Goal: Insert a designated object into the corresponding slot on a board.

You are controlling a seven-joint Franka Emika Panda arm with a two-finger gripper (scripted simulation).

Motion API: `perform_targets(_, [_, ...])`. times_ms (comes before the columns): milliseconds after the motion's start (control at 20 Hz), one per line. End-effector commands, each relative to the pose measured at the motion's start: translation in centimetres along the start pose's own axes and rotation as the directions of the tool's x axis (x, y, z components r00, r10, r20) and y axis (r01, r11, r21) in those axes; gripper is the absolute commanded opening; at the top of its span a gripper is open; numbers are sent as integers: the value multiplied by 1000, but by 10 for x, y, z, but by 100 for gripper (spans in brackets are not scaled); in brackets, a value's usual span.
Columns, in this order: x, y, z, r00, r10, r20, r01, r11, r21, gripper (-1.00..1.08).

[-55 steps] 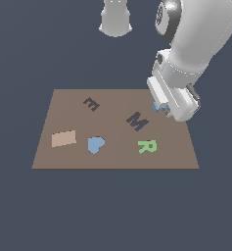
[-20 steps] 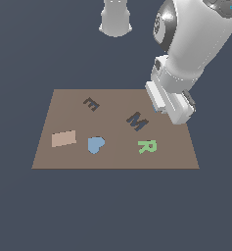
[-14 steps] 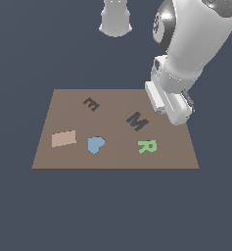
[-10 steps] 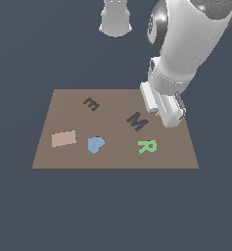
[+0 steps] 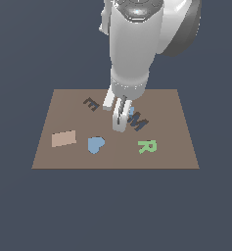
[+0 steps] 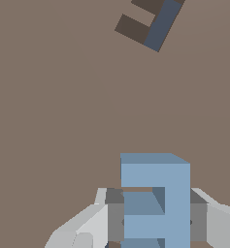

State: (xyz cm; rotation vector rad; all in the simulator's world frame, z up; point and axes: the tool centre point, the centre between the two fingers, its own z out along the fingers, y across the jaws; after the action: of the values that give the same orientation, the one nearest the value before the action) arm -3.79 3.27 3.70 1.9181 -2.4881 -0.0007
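Note:
The light blue E block (image 6: 155,198) sits between my gripper's (image 6: 156,224) two fingers (image 6: 114,215), which are shut on it. In the exterior view the gripper (image 5: 119,125) hangs just above the brown board (image 5: 166,105), and only a sliver of the blue E (image 5: 131,112) shows behind the fingers. The dark E-shaped slot (image 5: 90,104) lies on the board to the exterior view's left of the gripper and farther back. Part of a dark recess with straight prongs (image 6: 148,22), the E slot by its shape, shows ahead in the wrist view.
The dark M-shaped recess (image 5: 137,122) lies just to the exterior view's right of the gripper. A green R (image 5: 147,146), a blue heart piece (image 5: 95,144) and a tan rectangle (image 5: 63,138) lie along the board's near side.
The gripper has moved with the blue E toward the exterior view's left, from the right of the M recess to its left side, nearer the E slot.

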Motion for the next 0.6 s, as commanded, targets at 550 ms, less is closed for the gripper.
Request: perform_targets(550, [128,8,-3,892,453,0,-453,892,-1,-100])
